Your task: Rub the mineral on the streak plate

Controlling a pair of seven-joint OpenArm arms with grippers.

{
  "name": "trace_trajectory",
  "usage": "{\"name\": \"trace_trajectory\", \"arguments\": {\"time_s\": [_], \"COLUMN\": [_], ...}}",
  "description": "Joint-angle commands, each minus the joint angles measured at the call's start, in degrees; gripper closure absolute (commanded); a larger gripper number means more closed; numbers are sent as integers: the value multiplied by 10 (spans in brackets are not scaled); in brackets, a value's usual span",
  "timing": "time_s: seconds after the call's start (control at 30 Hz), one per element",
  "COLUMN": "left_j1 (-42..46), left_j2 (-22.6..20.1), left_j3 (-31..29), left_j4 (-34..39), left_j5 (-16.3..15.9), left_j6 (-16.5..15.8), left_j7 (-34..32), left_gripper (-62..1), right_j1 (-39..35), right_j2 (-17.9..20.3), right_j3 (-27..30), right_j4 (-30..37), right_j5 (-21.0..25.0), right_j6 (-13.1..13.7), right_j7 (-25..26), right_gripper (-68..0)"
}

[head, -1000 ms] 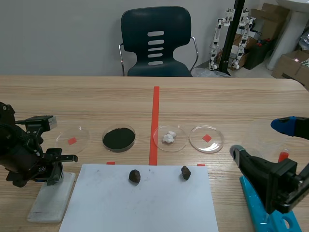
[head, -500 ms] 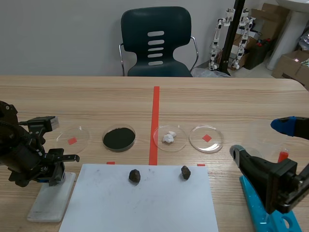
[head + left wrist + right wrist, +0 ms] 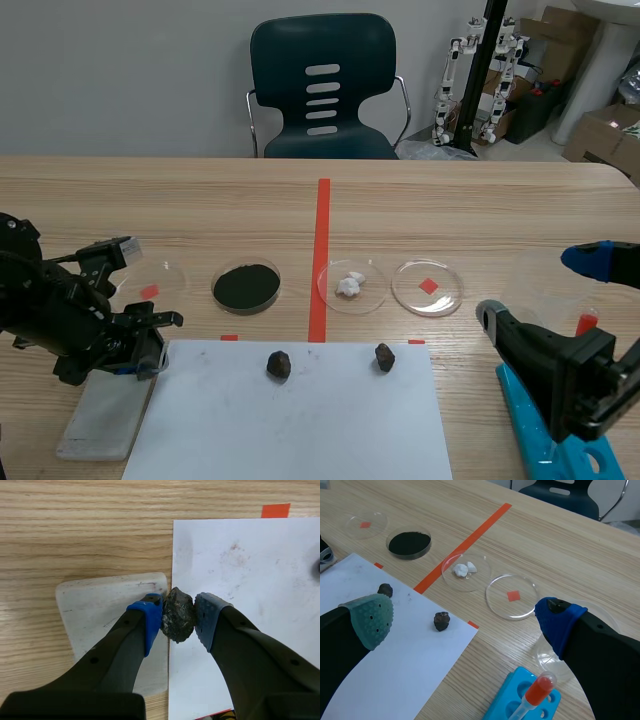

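My left gripper (image 3: pixel 178 617) is shut on a dark, rough mineral (image 3: pixel 177 615). The mineral hangs over the right edge of the white streak plate (image 3: pixel 100 610), where the plate meets the white paper sheet (image 3: pixel 260 570). In the scene view the left gripper (image 3: pixel 140 350) is at the near left, over the plate's far right corner (image 3: pixel 100 415). At the near right my right gripper (image 3: pixel 545 290) stands open with nothing between its fingers, and its own view shows the same (image 3: pixel 465 620).
Two more dark minerals (image 3: pixel 279 364) (image 3: pixel 384 356) lie on the paper. Beyond it stand four glass dishes: an empty one (image 3: pixel 150 285), black powder (image 3: pixel 246 286), white pieces (image 3: pixel 351 285), another empty one (image 3: pixel 428 287). A blue rack (image 3: pixel 545 440) with a dropper sits under the right arm.
The left gripper has carried the mineral to the right, from over the streak plate's far end to its right edge by the paper. The right arm has not moved.
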Motion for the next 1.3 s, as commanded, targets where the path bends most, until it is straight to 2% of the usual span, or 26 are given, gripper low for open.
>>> {"name": "trace_trajectory", "arguments": {"time_s": [0.0,0.2,0.23,0.3,0.43,0.7,0.77,0.83,0.9,1.03,1.13,1.27], "left_j1": [3,3,3,3,3,7,6,6,6,6,6,6], "left_j2": [-2,-2,-2,-2,-2,-2,-2,-2,-2,-2,-2,-2], "left_j3": [0,0,0,0,0,0,0,0,0,0,0,0], "left_j4": [0,0,0,0,0,0,0,0,0,0,0,0], "left_j5": [46,176,189,194,161,13,0,1,16,101,152,178], "left_j6": [19,63,66,72,68,8,1,0,2,46,71,90], "left_j7": [11,42,46,46,44,13,9,9,12,37,50,51], "left_gripper": [-90,-90,-90,-90,-90,-90,-90,-90,-90,-90,-90,-90], "right_j1": [0,0,0,0,0,0,0,0,0,0,0,0], "right_j2": [2,2,2,2,2,2,2,2,2,2,2,2], "right_j3": [5,5,5,5,5,5,5,5,5,5,5,5], "right_j4": [12,12,12,12,12,12,12,12,12,12,12,12], "right_j5": [6,6,6,6,6,6,6,6,6,6,6,6], "right_j6": [0,0,0,0,0,0,0,0,0,0,0,0], "right_j7": [10,10,10,10,10,10,10,10,10,10,10,10], "right_gripper": [-591,-591,-591,-591,-591,-591,-591,-591,-591,-591,-591,-591]}}
